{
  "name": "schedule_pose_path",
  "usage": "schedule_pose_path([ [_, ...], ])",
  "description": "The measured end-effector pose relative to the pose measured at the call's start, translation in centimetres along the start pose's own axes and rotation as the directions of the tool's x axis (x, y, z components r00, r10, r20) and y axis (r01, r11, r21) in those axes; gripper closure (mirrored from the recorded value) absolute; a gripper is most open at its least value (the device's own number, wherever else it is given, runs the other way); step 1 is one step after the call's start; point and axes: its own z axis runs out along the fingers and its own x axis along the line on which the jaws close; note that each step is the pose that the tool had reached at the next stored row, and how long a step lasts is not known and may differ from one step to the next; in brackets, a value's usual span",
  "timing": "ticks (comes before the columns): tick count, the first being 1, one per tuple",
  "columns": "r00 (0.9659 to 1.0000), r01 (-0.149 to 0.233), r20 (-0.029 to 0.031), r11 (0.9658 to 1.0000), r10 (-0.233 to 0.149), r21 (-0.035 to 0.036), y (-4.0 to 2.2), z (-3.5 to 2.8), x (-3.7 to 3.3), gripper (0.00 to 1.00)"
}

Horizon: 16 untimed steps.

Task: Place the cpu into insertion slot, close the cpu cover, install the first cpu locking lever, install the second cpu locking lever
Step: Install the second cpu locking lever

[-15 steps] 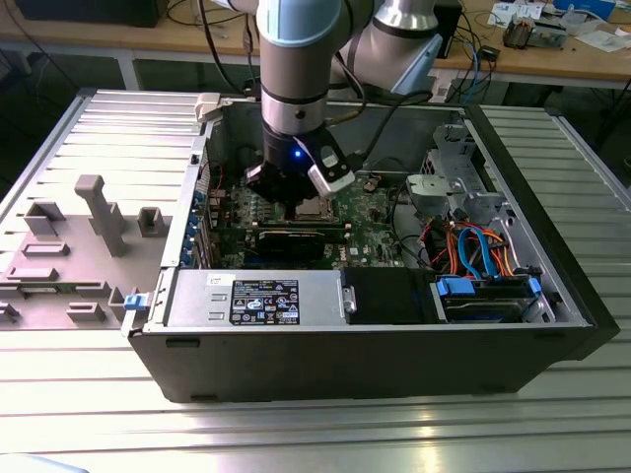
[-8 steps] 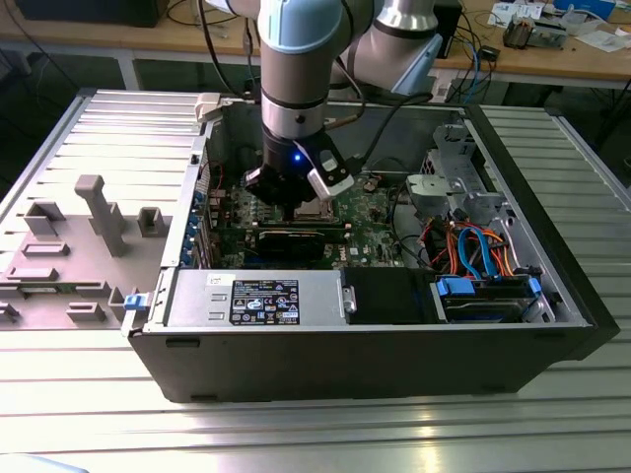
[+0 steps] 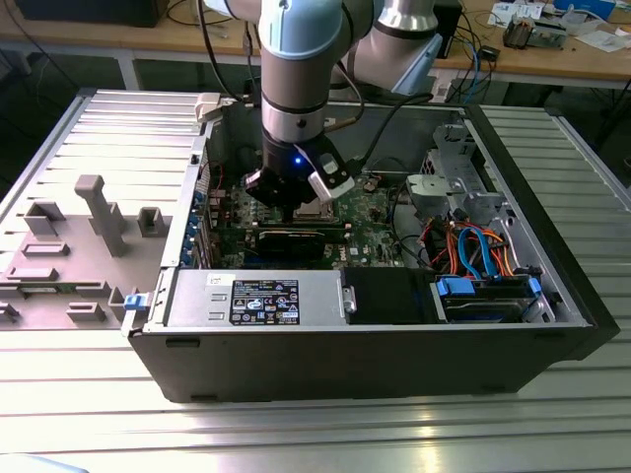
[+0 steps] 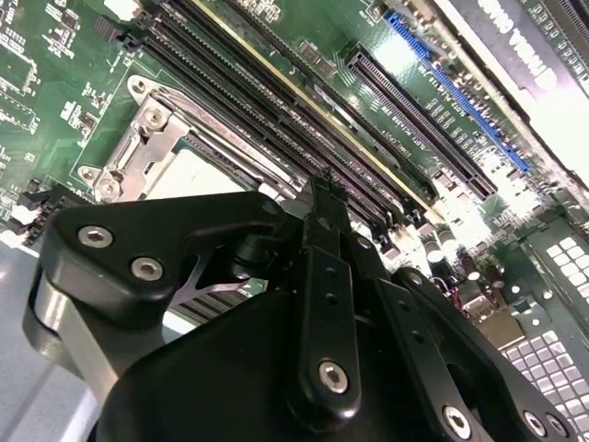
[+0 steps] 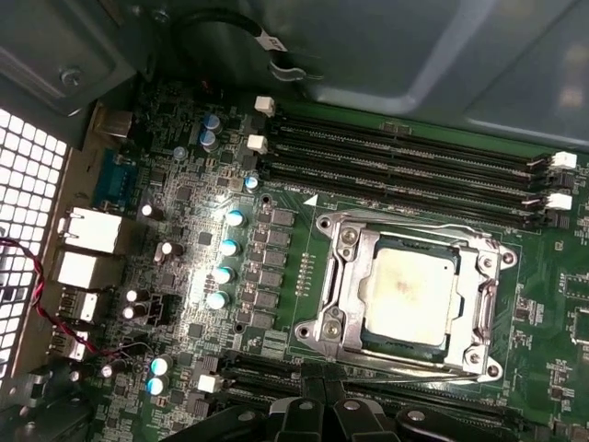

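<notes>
Exterior view: open computer case (image 3: 394,335) lies on slatted metal bench (image 3: 89,414), robot arm (image 3: 301,79) reaching down into it over green motherboard (image 3: 370,212). Tool (image 3: 296,192) hangs just above socket area; first wrist view shows insertion slot (image 5: 405,299) beside long memory slots (image 5: 405,157). Cpu (image 5: 407,293) already seated in slot, cpu cover (image 5: 348,276) closed around it, wire levers along frame edges. Tool fingers (image 4: 322,239) look pressed together, holding nothing. Judgement: cpu light, stiff, fragile; levers thin, springy, best pushed at free ends.

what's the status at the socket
Black gripper shut, empty, above motherboard. Silver-grey square cpu seated in socket, silver metal cover frame down over it. Nothing in the way.
</notes>
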Motion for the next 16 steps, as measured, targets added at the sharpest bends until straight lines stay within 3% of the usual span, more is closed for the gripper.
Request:
schedule_pose_path([
  [11, 1.0, 0.001, -0.0009, 0.9999, -0.001, -0.0106, -0.39, 0.18, 0.24, 0.89],
  [14, 1.0, 0.001, 0.0, 0.9998, -0.001, -0.0191, -0.43, 0.3, 0.25, 0.89],
  [16, 1.0, 0.001, 0.0023, 0.9995, -0.001, -0.0308, -0.43, 0.34, 0.26, 0.89],
])
